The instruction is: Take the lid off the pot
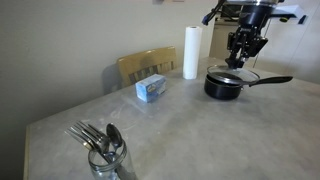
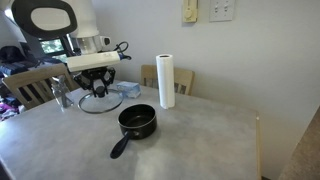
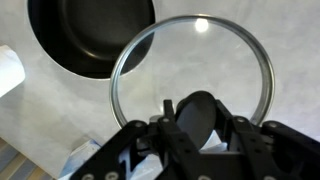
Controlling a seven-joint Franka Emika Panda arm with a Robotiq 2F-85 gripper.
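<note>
Glass lid (image 3: 205,60): round, clear, thin metal rim, black knob
Pot (image 3: 95,35): black, round, uncovered
Claw (image 3: 197,110): clamped on lid knob

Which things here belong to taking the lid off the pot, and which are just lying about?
Job in hand:
the lid, already off, gripped by its knob
the gripper
the pot, open

Lying about:
paper towel roll
blue box
jar of cutlery
wooden chair
</note>
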